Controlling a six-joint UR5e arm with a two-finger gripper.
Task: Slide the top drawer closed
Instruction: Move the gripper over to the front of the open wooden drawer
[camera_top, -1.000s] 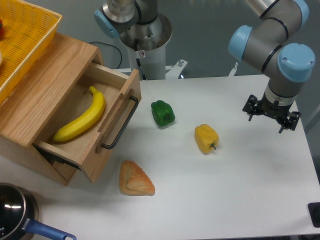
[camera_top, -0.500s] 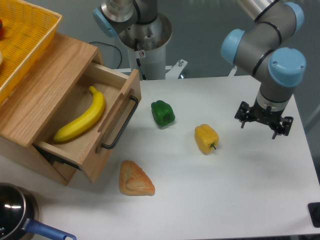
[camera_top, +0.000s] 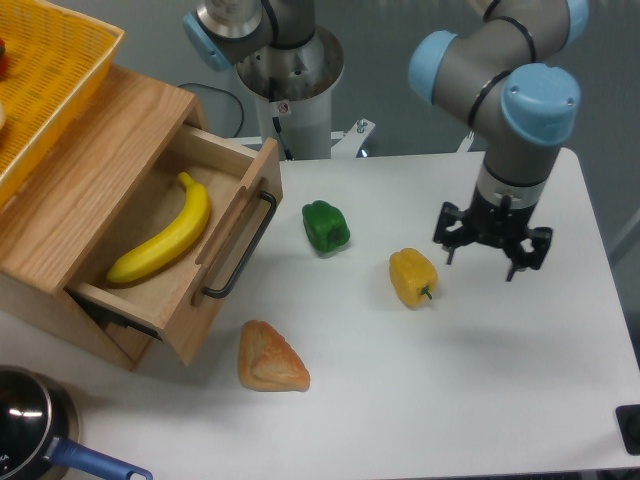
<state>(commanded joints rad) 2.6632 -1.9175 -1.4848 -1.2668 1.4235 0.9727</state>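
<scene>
- White tabletop (camera_top: 420, 390) under a grey backdrop is what I'm working over, with a yellow basket (camera_top: 55, 70) sitting on the wooden cabinet (camera_top: 90, 180) at far left.
- At left, the top drawer (camera_top: 205, 255) stands pulled well out, a banana (camera_top: 165, 235) lying inside it and its black bar handle (camera_top: 240, 248) facing the table's middle.
- Just below the drawer front lies a bread wedge (camera_top: 272, 358); I judge it close enough to the travel path to watch.
- Further right sit a green pepper (camera_top: 325, 226) and a yellow pepper (camera_top: 413, 277), both between the drawer and my tool.
- To close well, I'd come in above the peppers, set the fingers flat against the drawer front near the handle's middle, and push straight along the slide direction so it doesn't rack.
- At right, the gripper (camera_top: 491, 245) hangs above the table, prongs apart and holding nothing, just right of the yellow pepper and well apart from the drawer.
</scene>
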